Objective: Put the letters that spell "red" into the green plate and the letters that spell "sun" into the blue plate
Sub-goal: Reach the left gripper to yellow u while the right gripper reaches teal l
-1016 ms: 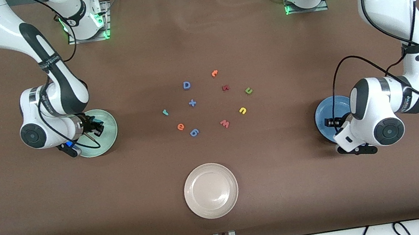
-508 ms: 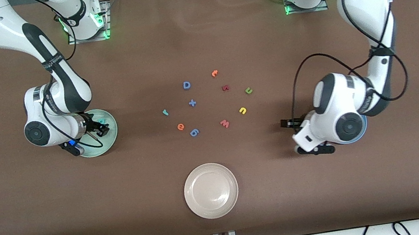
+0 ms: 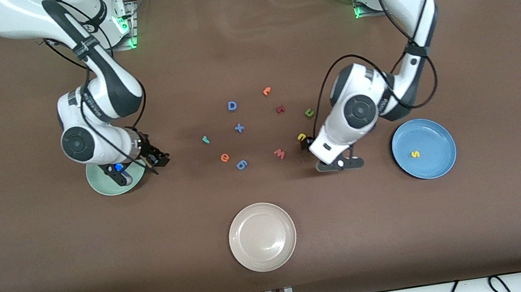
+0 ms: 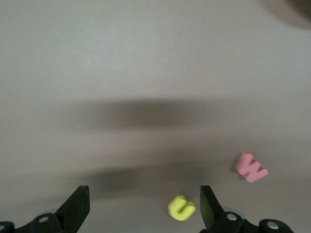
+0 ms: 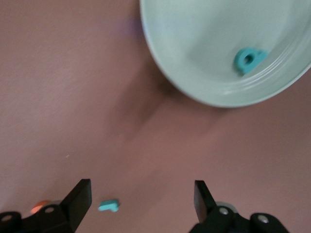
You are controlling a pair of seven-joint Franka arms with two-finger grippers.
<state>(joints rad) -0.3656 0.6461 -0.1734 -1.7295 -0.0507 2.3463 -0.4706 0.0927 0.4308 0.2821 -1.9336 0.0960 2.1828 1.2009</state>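
Note:
The green plate (image 3: 105,187) (image 5: 194,43) lies at the right arm's end, half hidden by that arm, and holds the teal d (image 5: 249,59). My right gripper (image 3: 157,158) (image 5: 141,201) hangs open and empty just off the plate's rim, over bare table. The teal r (image 3: 206,140) (image 5: 109,206) and orange e (image 3: 224,158) lie toward the middle. The blue plate (image 3: 433,163) holds the yellow s (image 3: 415,154). My left gripper (image 3: 305,143) (image 4: 143,208) is open low over the yellow u (image 3: 301,137) (image 4: 181,208). The green n (image 3: 309,113) lies farther from the camera.
A beige plate (image 3: 265,257) sits nearest the camera. Spare letters lie in the middle: the reddish w (image 3: 279,153) (image 4: 250,167), a dark red letter (image 3: 280,109), a blue D (image 3: 232,105), a blue plus (image 3: 239,128), a blue 6 (image 3: 241,164) and an orange letter (image 3: 267,91).
Both arms swung from over their plates toward the middle letters. The right gripper opened and the teal d stayed in the green plate. The yellow s now shows in the blue plate.

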